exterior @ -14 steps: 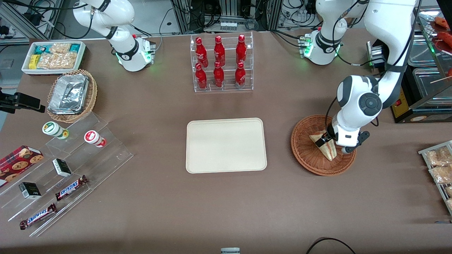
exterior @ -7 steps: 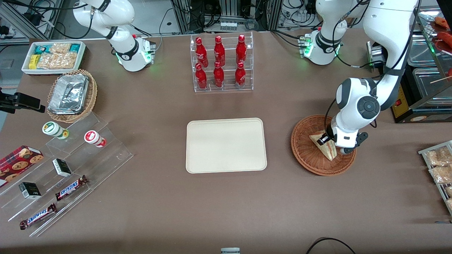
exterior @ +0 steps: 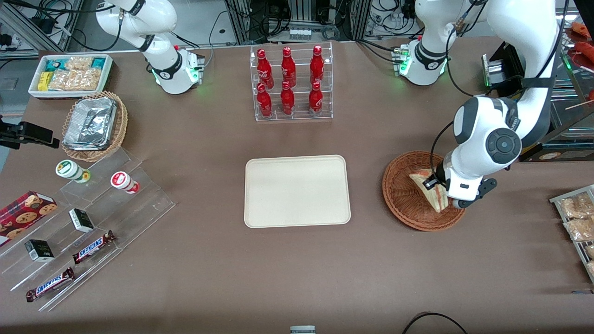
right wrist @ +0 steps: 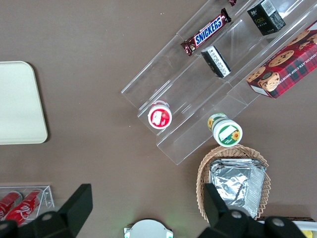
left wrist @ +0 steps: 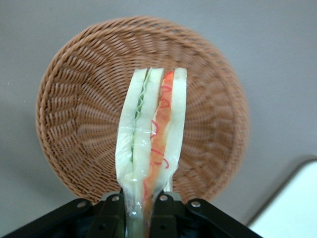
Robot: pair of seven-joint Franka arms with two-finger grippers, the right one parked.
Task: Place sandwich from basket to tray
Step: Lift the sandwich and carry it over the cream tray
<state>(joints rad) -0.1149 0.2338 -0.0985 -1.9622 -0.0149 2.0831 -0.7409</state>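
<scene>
In the front view, you are looking at the left arm's end effector (exterior: 438,184) hanging over the reddish-brown wicker basket (exterior: 400,195), with the sandwich (exterior: 432,191) pinched in it. The wedge is sitting above the middle of the basket, and its long axis is running roughly from the arm's base toward the front camera, the narrow tip pointing at the camera. The cream tray (exterior: 297,191) is lying bare, well apart from the basket, toward the parked arm's end of the bench and at about the same nearness to the camera. By my judgement, that sideways offset is what the coming move is turning on: you are needing a carry across the open bench (exterior: 366,260), clearing the basket's rim first.

In the left wrist view, you are seeing the fingers (left wrist: 114,213) closed narrowly on the wrapped sandwich (left wrist: 153,134) at its wide end, bread slices edge-on and the red and green filling showing between them. The basket (left wrist: 74,114) is lying beneath it, and the wedge appears lifted off the weave. A pale corner of the tray (left wrist: 297,208) is showing nearby.

The right wrist view is showing only a corner of the tray (right wrist: 20,104), still without the sandwich.
</scene>
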